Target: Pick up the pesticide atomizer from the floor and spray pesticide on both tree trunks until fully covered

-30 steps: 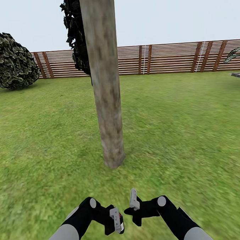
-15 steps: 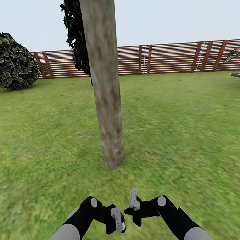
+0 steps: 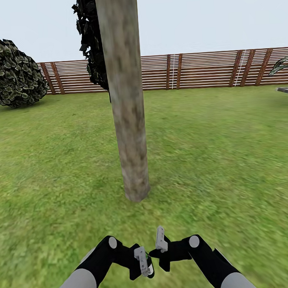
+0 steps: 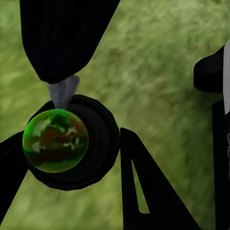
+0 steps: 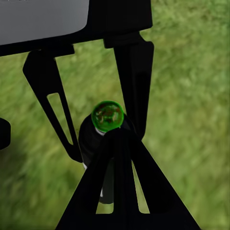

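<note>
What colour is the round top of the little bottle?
Bright green with reddish-brown blotches on the pesticide atomizer, clearest in the left wrist view.

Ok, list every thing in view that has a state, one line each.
Atomizer: off the grass, held between the left gripper's fingers.
Left gripper: shut on the atomizer.
Right gripper: empty, close beside the left one; open or shut unclear.
Trunk: upright, bare bark, no spray visible.
Fence: standing, unbroken.
</note>
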Robot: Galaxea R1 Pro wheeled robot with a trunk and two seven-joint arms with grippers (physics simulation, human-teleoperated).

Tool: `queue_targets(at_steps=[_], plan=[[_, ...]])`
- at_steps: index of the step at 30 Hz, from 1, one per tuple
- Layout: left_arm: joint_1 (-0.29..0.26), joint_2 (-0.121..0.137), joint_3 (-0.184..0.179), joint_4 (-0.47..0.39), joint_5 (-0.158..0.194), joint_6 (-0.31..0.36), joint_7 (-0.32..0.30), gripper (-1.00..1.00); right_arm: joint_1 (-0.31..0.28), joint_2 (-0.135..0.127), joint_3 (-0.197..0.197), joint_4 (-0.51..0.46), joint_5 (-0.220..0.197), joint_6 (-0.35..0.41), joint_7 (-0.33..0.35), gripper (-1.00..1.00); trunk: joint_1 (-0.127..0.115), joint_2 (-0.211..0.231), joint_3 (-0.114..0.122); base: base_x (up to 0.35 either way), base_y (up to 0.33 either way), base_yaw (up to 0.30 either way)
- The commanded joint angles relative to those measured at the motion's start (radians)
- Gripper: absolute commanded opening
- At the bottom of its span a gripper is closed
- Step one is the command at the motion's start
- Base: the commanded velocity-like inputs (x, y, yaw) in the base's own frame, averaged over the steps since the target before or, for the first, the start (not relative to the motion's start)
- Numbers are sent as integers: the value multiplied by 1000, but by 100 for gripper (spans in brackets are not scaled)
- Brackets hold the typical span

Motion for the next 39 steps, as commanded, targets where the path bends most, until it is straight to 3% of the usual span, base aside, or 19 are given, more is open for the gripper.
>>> queue_targets(at_steps=[1,8,15,18,19,27,32,33,39], plan=[[0,0,1,-1,-9,-10,-1,-100,0,0,-1,-1,11,-9,0,-100,0,0,-1,0,0,0],[0,2,0,0,-9,-10,-2,-100,0,0,-1,-1,11,-9,0,-100,0,0,-1,0,0,0],[4,26,-1,15,-18,-10,0,-100,0,1,-1,-1,11,-9,0,-100,0,0,-1,0,0,0],[6,64,-2,15,-21,-10,0,-100,0,1,-1,-1,11,-9,0,-100,0,0,-1,0,0,0],[6,106,-3,16,-24,-10,0,-100,0,1,-1,-1,11,-9,0,-100,0,0,-1,0,0,0],[7,200,-4,16,-23,-10,0,-100,0,-1,-1,1,11,-9,1,-100,0,0,-1,0,0,0],[7,281,-2,16,-22,-13,0,-100,0,-6,-2,7,12,-9,1,-100,0,0,-1,0,0,0],[8,309,1,16,-19,-33,0,-100,0,-7,-2,8,12,-9,1,100,0,0,-1,0,0,0],[8,357,18,15,-9,-65,5,-100,0,-10,-5,11,11,-10,-2,100,0,0,-1,0,0,0]])
